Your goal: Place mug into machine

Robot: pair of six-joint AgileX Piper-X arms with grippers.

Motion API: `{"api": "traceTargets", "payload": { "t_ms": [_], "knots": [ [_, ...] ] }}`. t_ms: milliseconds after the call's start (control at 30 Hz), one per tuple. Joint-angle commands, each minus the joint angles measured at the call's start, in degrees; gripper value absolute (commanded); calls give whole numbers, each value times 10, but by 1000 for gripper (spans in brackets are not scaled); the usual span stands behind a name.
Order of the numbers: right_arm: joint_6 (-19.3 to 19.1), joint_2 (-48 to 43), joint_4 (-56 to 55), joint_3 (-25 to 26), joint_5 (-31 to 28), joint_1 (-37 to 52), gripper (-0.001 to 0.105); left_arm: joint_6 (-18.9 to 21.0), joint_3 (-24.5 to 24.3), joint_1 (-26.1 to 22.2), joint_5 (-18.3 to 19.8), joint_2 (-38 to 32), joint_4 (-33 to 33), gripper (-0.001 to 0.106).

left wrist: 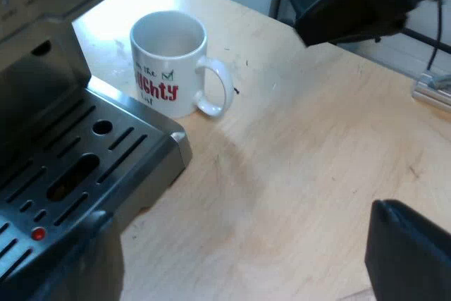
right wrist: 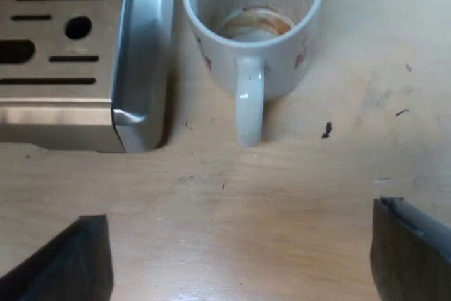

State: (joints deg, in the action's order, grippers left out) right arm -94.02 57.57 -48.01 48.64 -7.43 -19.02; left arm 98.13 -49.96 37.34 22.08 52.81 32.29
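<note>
Right wrist view: mug (right wrist: 251, 33) upright on wooden table (right wrist: 317, 195), just beside espresso machine's drip tray (right wrist: 141, 54), not on it. Mug handle (right wrist: 248, 107) points straight at my right gripper (right wrist: 243, 259), fingers wide apart, empty. Left gripper (left wrist: 246, 266) also spread, farther from mug. I judge right arm nearer.

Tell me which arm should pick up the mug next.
Right. Its open jaws face the mug, whose handle points straight at them. The left arm's jaws are farther off, by the machine's drip tray.
</note>
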Motion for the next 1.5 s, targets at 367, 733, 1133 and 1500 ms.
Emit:
{"api": "traceTargets", "payload": {
  "t_ms": [367,733,1133,1500],
  "knots": [
    [0,90,85,5,0,1,80,2,-4,2,9,-1,4,72],
    [-13,179,151,5,0,1,75,2,-4,2,9,-1,4,72],
    [-14,241,190,5,-5,41,75,-6,-4,2,9,-1,4,72],
    [-22,283,238,5,26,59,75,-11,-4,2,9,-1,4,72]
  ]
}}
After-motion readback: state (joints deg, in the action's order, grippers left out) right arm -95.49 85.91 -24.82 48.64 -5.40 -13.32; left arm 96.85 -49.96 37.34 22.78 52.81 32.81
